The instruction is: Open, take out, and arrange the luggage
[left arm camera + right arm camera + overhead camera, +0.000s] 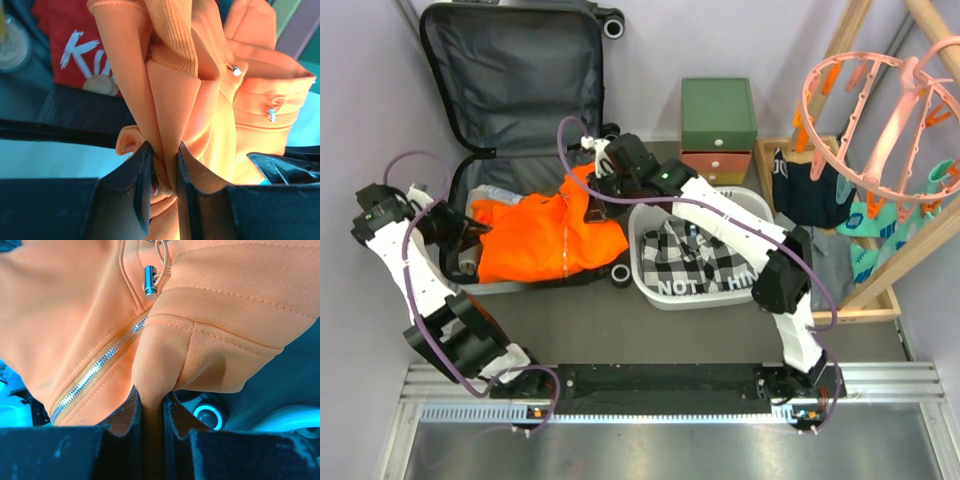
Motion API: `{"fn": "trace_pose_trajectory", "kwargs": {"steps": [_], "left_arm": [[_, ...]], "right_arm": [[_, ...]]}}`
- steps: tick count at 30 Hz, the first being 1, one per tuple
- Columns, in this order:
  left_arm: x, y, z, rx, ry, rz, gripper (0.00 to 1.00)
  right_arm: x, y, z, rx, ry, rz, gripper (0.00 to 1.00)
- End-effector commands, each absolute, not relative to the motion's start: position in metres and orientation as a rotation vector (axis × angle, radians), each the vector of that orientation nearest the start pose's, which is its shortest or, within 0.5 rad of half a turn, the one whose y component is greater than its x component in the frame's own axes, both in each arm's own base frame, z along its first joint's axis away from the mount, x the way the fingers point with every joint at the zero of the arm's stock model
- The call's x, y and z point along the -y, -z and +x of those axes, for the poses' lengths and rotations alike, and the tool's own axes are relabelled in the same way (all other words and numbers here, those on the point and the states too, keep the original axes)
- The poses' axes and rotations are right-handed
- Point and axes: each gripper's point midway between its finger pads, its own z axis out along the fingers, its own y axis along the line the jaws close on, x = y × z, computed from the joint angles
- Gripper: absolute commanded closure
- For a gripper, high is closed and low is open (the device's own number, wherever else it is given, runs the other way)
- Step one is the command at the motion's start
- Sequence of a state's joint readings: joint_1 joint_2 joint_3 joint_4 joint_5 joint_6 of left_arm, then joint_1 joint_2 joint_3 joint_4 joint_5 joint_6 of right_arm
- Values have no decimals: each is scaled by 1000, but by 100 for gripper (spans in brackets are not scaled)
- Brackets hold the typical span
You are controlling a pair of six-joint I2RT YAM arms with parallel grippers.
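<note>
The luggage [510, 85] lay open at far L of the table, lid w/ dark grey lining propped up at the back, base flat in front, one wheel [620, 274] at its near R corner. An orange jacket [555, 235] was held up above the base by both grippers. L gripper [164, 147] was at the jacket's L side, jaws narrowed onto a bunched fold of the orange fabric, pinched tight betw. both fingers. Ribbed trim ran above the pinch & two metal snaps [234, 70] showed further R. Behind the fabric in L wrist view was a red garment [75, 50] w/ white lettering. R gripper [151, 395] sat at the jacket's far R corner, also nearly closed, clamping a seamed fold of the same jacket. A silver zip [100, 367] ran diag. just L of that pinch, w/ a metal cord toggle [150, 282] above it. White laundry basket [680, 300] stood just R of the case, w/ a black-&-white checked garment [695, 262] in it. Green drawer box [718, 115] stood behind the basket. Pink ring hanger [880, 110] hung by a wooden rack [910, 250] at far R.
</note>
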State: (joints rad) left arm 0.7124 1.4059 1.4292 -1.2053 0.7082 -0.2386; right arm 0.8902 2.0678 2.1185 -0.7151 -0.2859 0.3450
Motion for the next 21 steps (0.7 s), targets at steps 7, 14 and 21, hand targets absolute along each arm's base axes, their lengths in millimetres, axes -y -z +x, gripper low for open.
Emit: {"fn": "trace_pose_trajectory", "kwargs": {"steps": [7, 14, 21], "left_arm": [[-52, -326, 304, -2072, 770, -592, 100], [8, -341, 337, -2087, 811, -365, 100], [98, -383, 357, -1978, 953, -85, 100]], "right_arm": [[-461, -341, 312, -1957, -1053, -723, 100], [-410, -377, 329, -1903, -906, -647, 100], [-313, -379, 333, -1970, -688, -498, 100]]}}
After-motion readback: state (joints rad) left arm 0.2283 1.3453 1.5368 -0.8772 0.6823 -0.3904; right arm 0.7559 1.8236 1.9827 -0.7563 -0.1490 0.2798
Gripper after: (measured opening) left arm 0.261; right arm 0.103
